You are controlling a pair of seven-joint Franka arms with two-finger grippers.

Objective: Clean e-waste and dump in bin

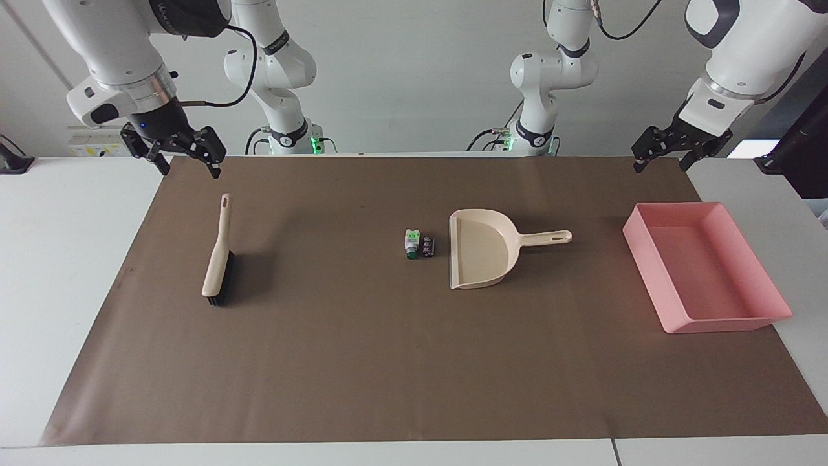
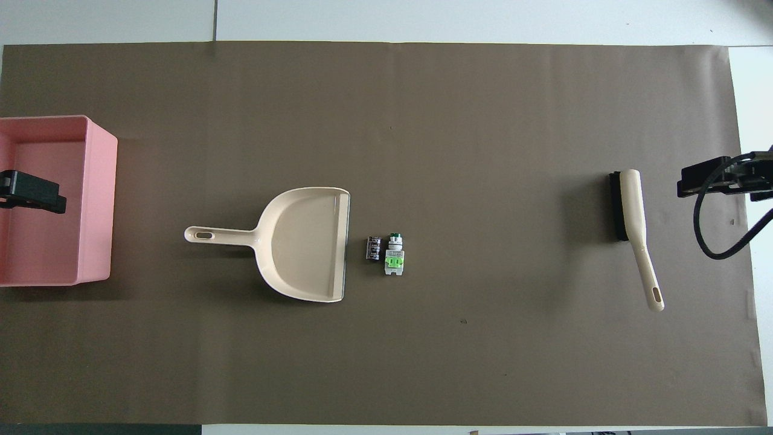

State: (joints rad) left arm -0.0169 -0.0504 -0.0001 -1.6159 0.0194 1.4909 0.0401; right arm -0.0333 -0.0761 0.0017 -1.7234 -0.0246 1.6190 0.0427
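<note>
The e-waste lies mid-mat: a white-and-green part (image 1: 410,243) (image 2: 394,257) and, touching it, a black part (image 1: 427,246) (image 2: 374,248), just off the open mouth of the beige dustpan (image 1: 482,249) (image 2: 302,241). The pink bin (image 1: 647,259) (image 2: 96,199) stands at the left arm's end and holds nothing. A beige brush (image 1: 218,259) (image 2: 631,211) with black bristles lies at the right arm's end. My right gripper (image 1: 191,171) (image 2: 703,179) is open and raised over the mat's edge near the brush handle. My left gripper (image 1: 660,166) (image 2: 30,192) is open and raised near the bin.
A brown mat (image 1: 362,362) covers most of the white table (image 1: 71,259). The dustpan's handle points toward the bin.
</note>
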